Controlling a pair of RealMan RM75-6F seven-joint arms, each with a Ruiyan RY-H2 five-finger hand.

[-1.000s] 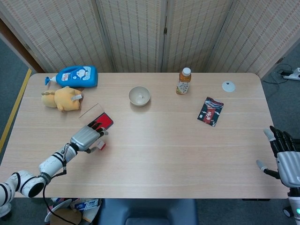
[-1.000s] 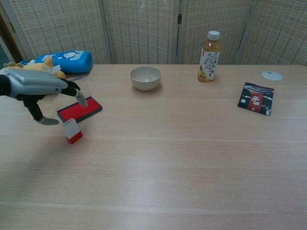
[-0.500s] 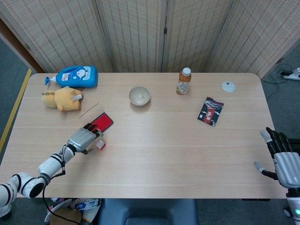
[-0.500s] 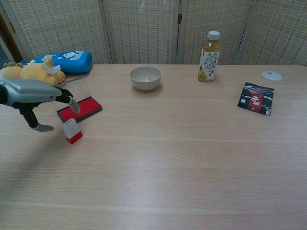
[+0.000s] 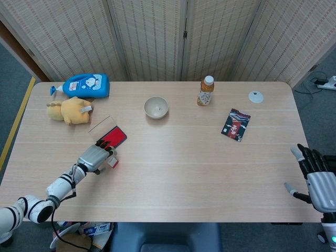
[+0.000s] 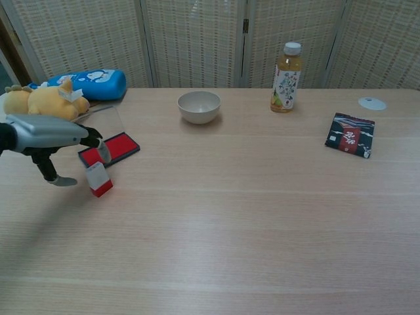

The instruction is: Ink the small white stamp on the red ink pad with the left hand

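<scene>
Reaching low over the table, the left hand (image 6: pixel 56 141) hovers with fingers spread and empty just beside the small white stamp (image 6: pixel 98 178), which stands upright on its red base, free to be grasped. Just behind it lies the red ink pad (image 6: pixel 113 148), its clear lid tipped back so the pad is exposed. The right hand (image 5: pixel 317 173) waits open, well apart. No label is legible.

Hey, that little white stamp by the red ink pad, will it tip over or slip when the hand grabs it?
The stamp looks like a small, rigid block standing upright on a narrow red base, so a sideways nudge from the left hand could probably topple it. It seems light, and its smooth-looking sides may slip.
</scene>
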